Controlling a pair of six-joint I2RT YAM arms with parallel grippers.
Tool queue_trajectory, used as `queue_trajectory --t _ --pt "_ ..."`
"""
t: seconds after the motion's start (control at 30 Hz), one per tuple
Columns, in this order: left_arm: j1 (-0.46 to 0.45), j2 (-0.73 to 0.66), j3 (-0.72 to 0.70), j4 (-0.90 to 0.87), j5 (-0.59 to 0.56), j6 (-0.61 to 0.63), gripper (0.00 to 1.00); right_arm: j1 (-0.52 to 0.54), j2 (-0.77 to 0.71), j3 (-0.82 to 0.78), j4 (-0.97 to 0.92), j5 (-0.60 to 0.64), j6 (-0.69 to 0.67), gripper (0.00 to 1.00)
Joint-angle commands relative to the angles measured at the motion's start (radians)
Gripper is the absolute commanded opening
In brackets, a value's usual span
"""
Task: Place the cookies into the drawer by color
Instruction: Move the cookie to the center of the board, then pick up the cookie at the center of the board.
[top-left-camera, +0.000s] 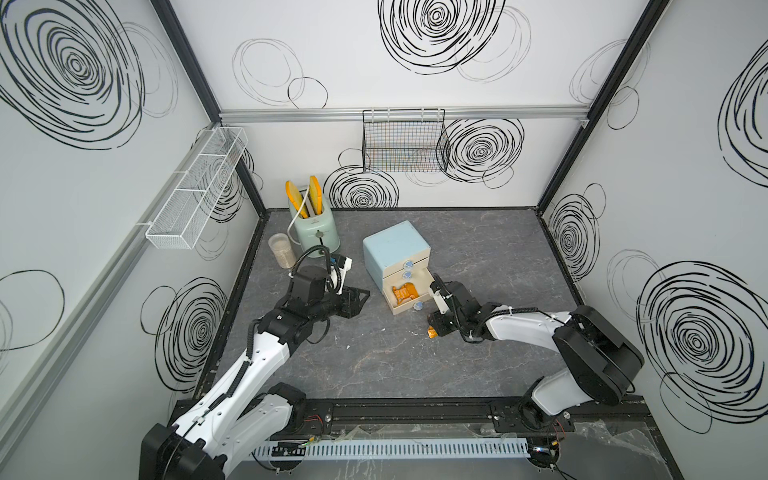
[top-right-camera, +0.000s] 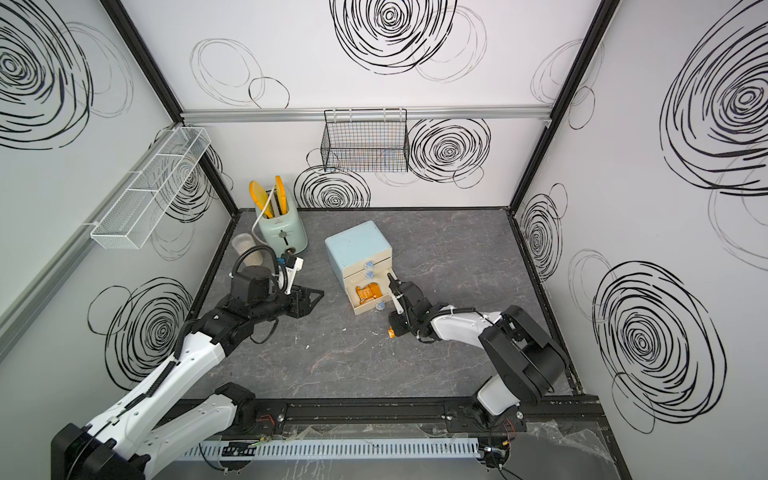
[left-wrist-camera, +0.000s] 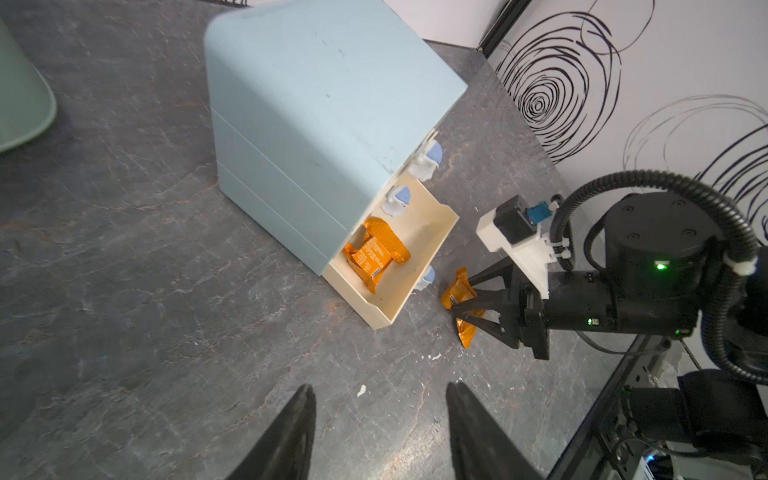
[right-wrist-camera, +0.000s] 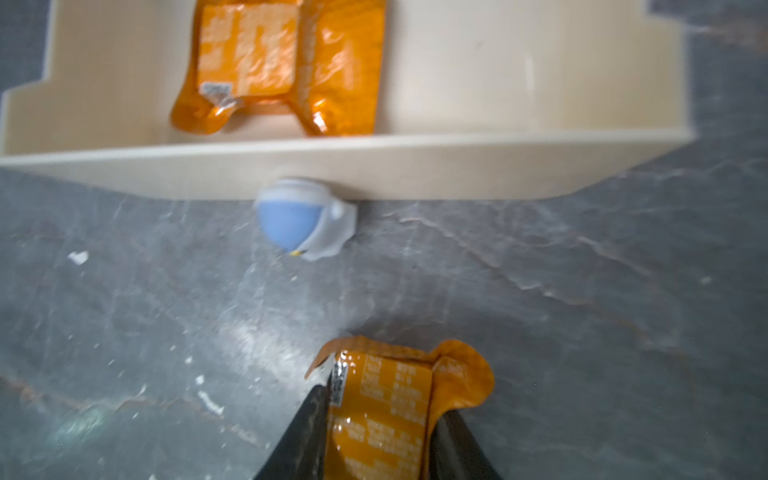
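Two orange packets show. The first cookie (left-wrist-camera: 376, 253) lies inside the drawer's (left-wrist-camera: 316, 104) pulled-out bottom tray (left-wrist-camera: 432, 245). The second cookie (right-wrist-camera: 382, 399) is pinched in the right end effector (left-wrist-camera: 461, 295), just in front of that tray over the desk (left-wrist-camera: 166, 291); only its corner shows in both top views. The left end effector (left-wrist-camera: 380, 388) gapes empty. The upper two trays are closed, so their contents are hidden.

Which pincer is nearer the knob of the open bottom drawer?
Right. The right pincer, shut on an orange packet, sits just in front of the knob; the left pincer hangs open, farther off beside the chest.
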Motion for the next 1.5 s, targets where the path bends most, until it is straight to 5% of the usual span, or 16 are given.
queue_trajectory --t 0.0,0.17,0.33,0.67,1.0,1.23,1.47 --pt "-0.066 -0.015 -0.031 0.067 -0.044 -0.071 0.56 0.064 -0.012 -0.041 -0.019 -0.078 -0.042 0.38" --pt "-0.176 -0.011 -0.076 0.112 -0.102 -0.143 0.56 0.147 0.014 -0.024 0.011 -0.121 -0.1 0.44" --pt "-0.26 0.006 -0.14 0.171 -0.132 -0.189 0.56 0.178 0.016 -0.002 0.019 -0.115 -0.107 0.63" --pt "-0.391 0.162 -0.165 0.315 -0.158 -0.194 0.6 0.148 -0.244 -0.115 0.01 -0.085 0.0 0.75" --pt "-0.462 0.445 -0.045 0.414 -0.136 -0.138 0.59 0.141 -0.368 -0.273 0.017 -0.181 0.164 0.59" --pt "-0.474 0.605 0.016 0.44 -0.161 -0.145 0.44 0.141 -0.296 -0.308 0.09 -0.166 0.221 0.42" --pt "-0.492 0.666 0.018 0.451 -0.2 -0.143 0.41 0.138 -0.208 -0.286 0.143 -0.119 0.229 0.36"
